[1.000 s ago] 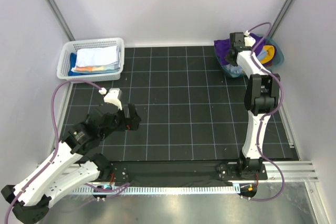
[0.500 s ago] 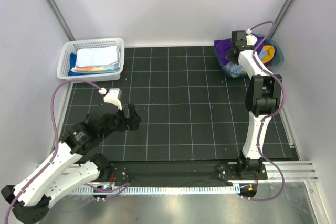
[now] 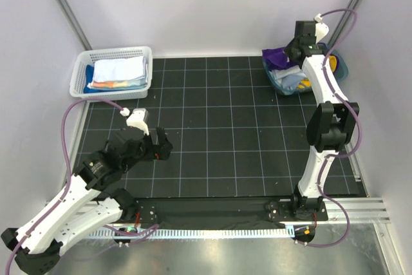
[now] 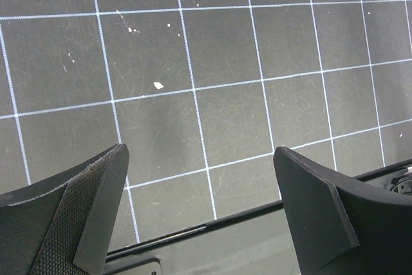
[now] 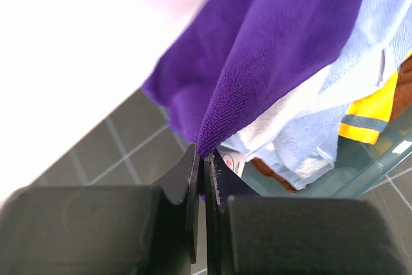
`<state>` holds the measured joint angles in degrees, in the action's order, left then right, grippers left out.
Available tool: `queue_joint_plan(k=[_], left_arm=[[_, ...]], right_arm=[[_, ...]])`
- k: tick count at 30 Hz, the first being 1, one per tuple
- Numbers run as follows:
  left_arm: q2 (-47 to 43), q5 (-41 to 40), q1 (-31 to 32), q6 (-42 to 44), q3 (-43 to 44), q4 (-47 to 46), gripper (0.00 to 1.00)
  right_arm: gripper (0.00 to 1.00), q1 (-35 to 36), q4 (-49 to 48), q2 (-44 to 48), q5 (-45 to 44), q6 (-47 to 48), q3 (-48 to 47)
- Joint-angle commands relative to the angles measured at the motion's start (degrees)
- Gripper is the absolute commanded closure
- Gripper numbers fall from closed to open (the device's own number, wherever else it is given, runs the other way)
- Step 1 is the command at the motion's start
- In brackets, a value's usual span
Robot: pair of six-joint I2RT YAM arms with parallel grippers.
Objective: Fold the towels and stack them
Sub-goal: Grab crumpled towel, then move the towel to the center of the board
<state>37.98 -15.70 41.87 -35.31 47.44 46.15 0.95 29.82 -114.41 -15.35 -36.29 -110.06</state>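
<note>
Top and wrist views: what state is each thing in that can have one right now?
Left fingers: open, holding nothing.
Right fingers: shut on the purple towel at its edge.
purple towel: unfolded, one edge pinched.
Teal tub: holds a loose heap of towels.
Light blue towel: crumpled in the heap.
Yellow-orange towel: crumpled in the heap.
White mesh basket: holds folded towels, stacked.

White links, black joints — purple cables; left gripper black.

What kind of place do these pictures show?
Likely a laboratory robot cell: white wall panels enclose a black mat with a white grid; the left robot arm and the right robot arm are bolted at its near edge.
</note>
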Motion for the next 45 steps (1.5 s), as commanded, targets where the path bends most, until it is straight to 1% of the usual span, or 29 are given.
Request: queue_joint_plan(k=[1, 4, 8, 10, 13, 15, 16, 17, 18, 21, 22, 23, 25, 26, 28, 29, 30, 33, 34, 35, 36, 37, 38, 39, 40, 41, 42, 44, 45], left_arm=[[-0.62, -1.35, -0.12, 0.24, 0.11, -0.8, 0.0], [-0.8, -1.43, -0.12, 0.15, 0.11, -0.71, 0.0], [-0.71, -1.7, -0.12, 0.15, 0.19, -0.71, 0.0], [-0.71, -1.96, -0.21, 0.15, 0.2, -0.45, 0.01], [-0.54, -2.57, -0.12, 0.07, 0.28, -0.36, 0.01], [-0.54, -3.54, -0.12, -0.2, 0.46, -0.01, 0.0], [-0.62, -3.98, -0.03, -0.46, 0.55, 0.43, 0.01], [-0.62, -4.59, -0.12, -0.64, 0.55, 0.61, 0.01], [-0.71, -5.9, -0.12, -1.42, 0.81, 0.87, 0.0], [-0.89, -7.84, -0.12, -3.26, 1.69, 1.75, 0.01], [-0.97, -8.02, -0.12, -4.06, 1.95, 1.92, 0.0], [-0.97, -8.2, -0.12, -4.76, 2.13, 1.93, 0.01], [-0.97, -8.64, -0.21, -6.95, 2.13, 1.05, 0.0], [-0.8, -8.73, -0.21, -7.49, 1.96, 0.61, 0.0], [0.16, -8.82, -0.12, -8.72, 0.99, -0.97, 0.0], [0.95, -8.64, -0.12, -9.25, 0.47, -1.58, 0.01], [1.48, -8.29, -0.12, -9.6, -0.15, -2.29, 0.0], [5.08, -4.78, -0.03, -11.0, -3.49, -6.85, 0.01], [6.4, -3.38, -0.12, -11.53, -4.63, -10.52, 0.02], [8.93, -0.93, -0.03, -12.49, -6.9, -12.56, 0.03], [10.7, 0.75, -0.03, -13.11, -8.05, -15.27, 0.04], [12.37, 2.33, -0.03, -13.55, -8.67, -17.39, 0.06], [16.3, 3.65, -0.03, -14.25, -9.29, -21.67, 0.09], [18.25, 6.1, 0.06, -14.43, -9.9, -23.46, 0.11], [20.1, 6.91, 0.14, -14.7, -10.0, -25.13, 0.11], [24.12, 7.7, 0.32, -14.44, -10.09, -28.97, 0.12], [25.9, 7.71, 0.76, -14.18, -9.91, -30.58, 0.12], [30.12, 7.88, 0.93, -13.12, -8.86, -34.96, 0.14], [34.58, 7.97, 0.94, -11.9, -6.94, -36.03, 0.14]], right_arm=[[0.99, 0.62, -0.29, 5.95, 2.87, 0.61, -2.88], [0.99, 2.21, -0.03, 8.4, 3.75, 1.57, -2.88], [0.99, 6.51, 0.32, 12.1, 3.23, 3.42, -2.27], [0.99, 10.37, 0.67, 13.59, 1.91, 4.38, -1.65], [0.99, 16.17, -0.9, 17.81, 0.68, 4.39, 2.29], [0.99, 20.38, -2.57, 21.85, 0.85, 3.16, 8.08], [0.99, 21.71, -4.49, 23.25, 1.03, 2.81, 10.46], [0.99, 22.94, -5.64, 24.49, 0.85, 1.68, 15.09], [0.99, 24.61, -6.87, 27.2, 1.03, 1.23, 17.49], [0.99, 31.29, -9.43, 31.51, 0.07, -0.35, 25.4], [0.99, 35.48, -10.83, 32.66, -0.37, -0.79, 27.42], [0.99, 37.44, -11.62, 33.8, -1.6, -1.32, 31.71], [0.99, 41.57, -13.12, 37.04, -2.92, -2.99, 35.69], [0.99, 44.55, -13.39, 38.28, -4.06, -3.86, 40.06], [0.99, 47.64, -16.36, 42.32, -4.95, -7.29, 45.78], [0.99, 50.26, -16.81, 43.56, -4.86, -8.87, 50.95], [0.99, 51.51, -17.08, 44.35, -5.12, -9.75, 53.09], [0.99, 55.81, -13.57, 48.3, -9.16, -13.27, 60.03], [0.99, 56.35, -13.04, 49.97, -9.95, -15.54, 61.96], [0.99, 56.53, -12.51, 52.86, -10.04, -16.69, 65.38], [0.99, 57.14, -12.07, 54.71, -10.39, -18.01, 66.8], [0.99, 57.41, -9.46, 56.39, -12.05, -18.98, 67.78], [0.99, 57.76, -7.43, 60.23, -13.29, -20.56, 69.26], [0.99, 58.28, -5.24, 62.27, -14.78, -21.44, 69.89], [0.99, 58.37, -1.04, 64.21, -15.92, -22.32, 70.59], [0.99, 58.46, 0.57, 68.31, -17.33, -24.33, 72.51], [0.99, 58.46, 3.02, 69.92, -17.34, -25.4, 73.66], [0.99, 58.46, 4.62, 72.39, -16.21, -28.29, 76.73], [0.99, 58.46, 5.24, 73.36, -15.68, -29.44, 77.79]])
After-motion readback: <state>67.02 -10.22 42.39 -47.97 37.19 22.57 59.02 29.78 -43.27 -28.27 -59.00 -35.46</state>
